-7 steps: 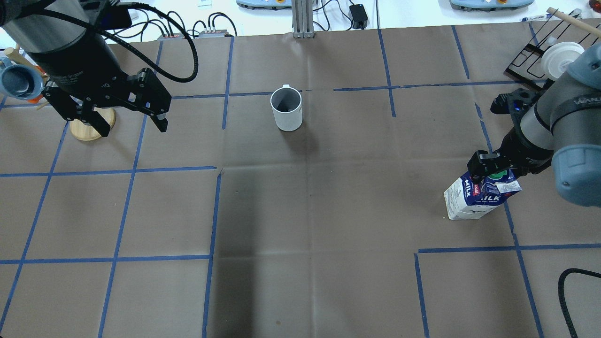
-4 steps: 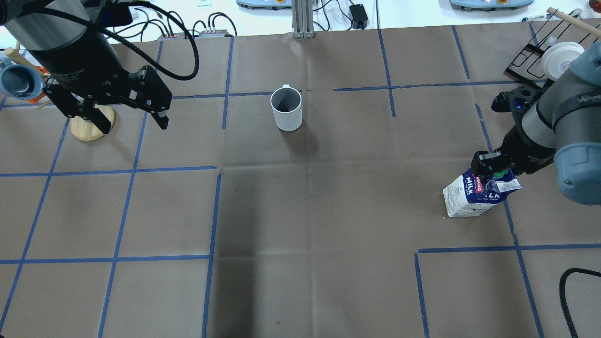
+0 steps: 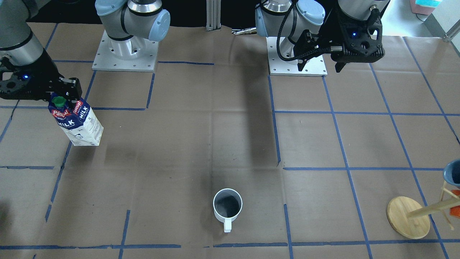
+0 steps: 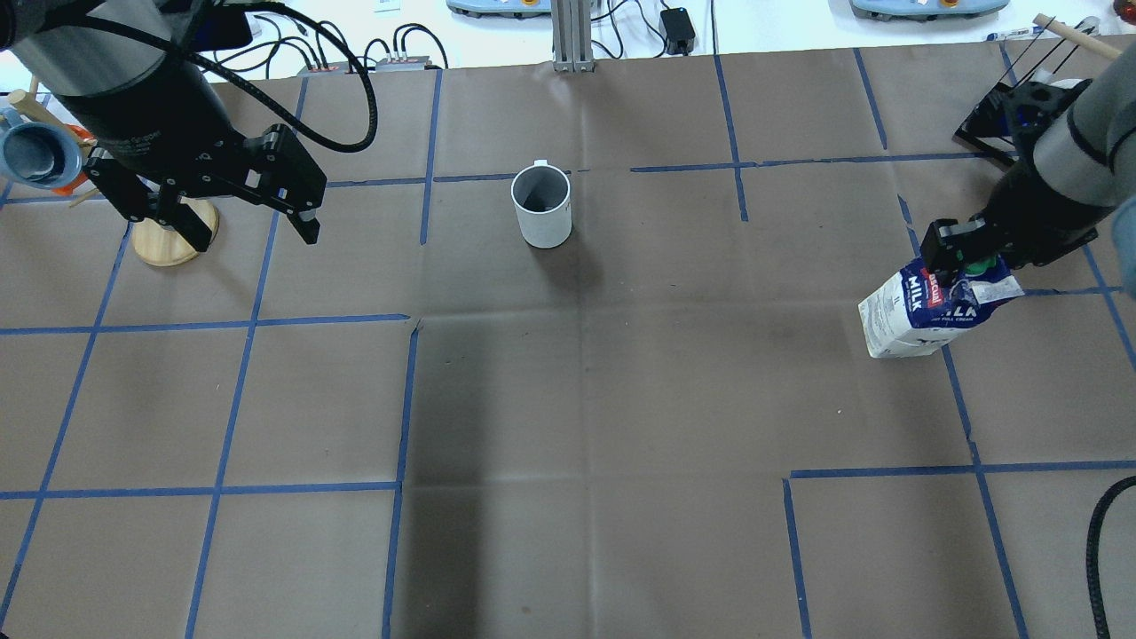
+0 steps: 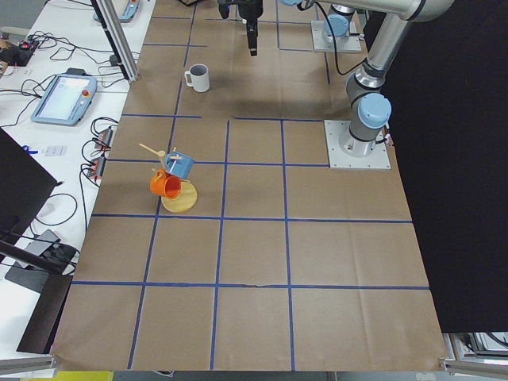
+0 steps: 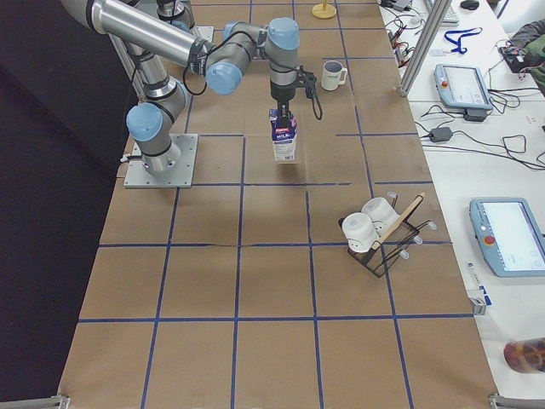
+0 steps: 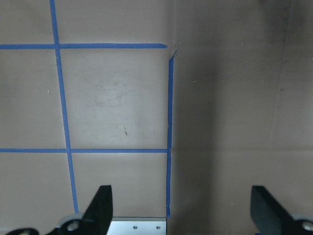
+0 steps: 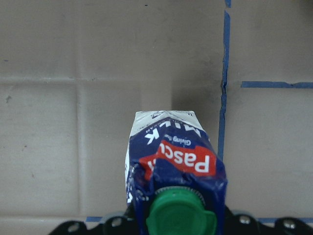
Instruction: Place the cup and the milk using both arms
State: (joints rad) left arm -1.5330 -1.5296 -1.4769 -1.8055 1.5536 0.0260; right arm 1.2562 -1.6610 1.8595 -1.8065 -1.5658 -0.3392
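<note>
Right gripper (image 4: 963, 264): clamped on the top of the milk (image 4: 919, 311); carton tilted, at the right edge of the overhead frame.
Left gripper (image 4: 253, 235): jaws wide apart, holding nothing; upper left.
Cup (image 4: 541, 209): upright on the table (image 4: 568, 399), upper centre, well apart from both.

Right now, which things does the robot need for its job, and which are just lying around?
For the job: milk, held by right end effector; cup; open left end effector.
Just lying about: wooden mug stand; wire rack with white cups.
</note>
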